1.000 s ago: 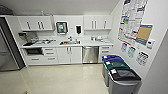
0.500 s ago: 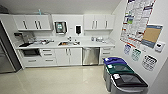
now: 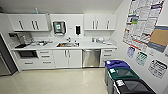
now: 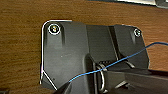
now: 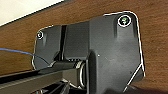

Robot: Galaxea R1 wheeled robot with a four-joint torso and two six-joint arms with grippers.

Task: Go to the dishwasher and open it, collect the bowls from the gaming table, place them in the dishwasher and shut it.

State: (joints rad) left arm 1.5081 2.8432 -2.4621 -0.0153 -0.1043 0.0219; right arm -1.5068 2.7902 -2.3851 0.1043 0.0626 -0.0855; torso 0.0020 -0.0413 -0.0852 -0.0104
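The dishwasher (image 3: pixel 91 58) stands across the room, built in under the white counter to the right of the sink (image 3: pixel 67 44). Its stainless-steel door is closed, with the bar handle along its top edge. The bowls and the gaming table are out of view. In both wrist views the robot's dark plate hangs over a brown wood-grain surface (image 4: pixel 22 37) (image 5: pixel 152 30), and a thin blue cable (image 4: pixel 130 56) crosses it.
Three bins line the right wall: blue-lidded (image 3: pixel 117 64), green-lidded (image 3: pixel 123 73) and black (image 3: pixel 133 87). White cabinets (image 3: pixel 67 58) flank the dishwasher, and a dark built-in appliance (image 3: pixel 28 53) and a tall grey fridge (image 3: pixel 5 62) stand at left. Glossy pale floor (image 3: pixel 55 80) lies before the counter.
The whole head view has drawn slightly nearer to the counter, so the camera has moved. Nothing in the kitchen has moved.
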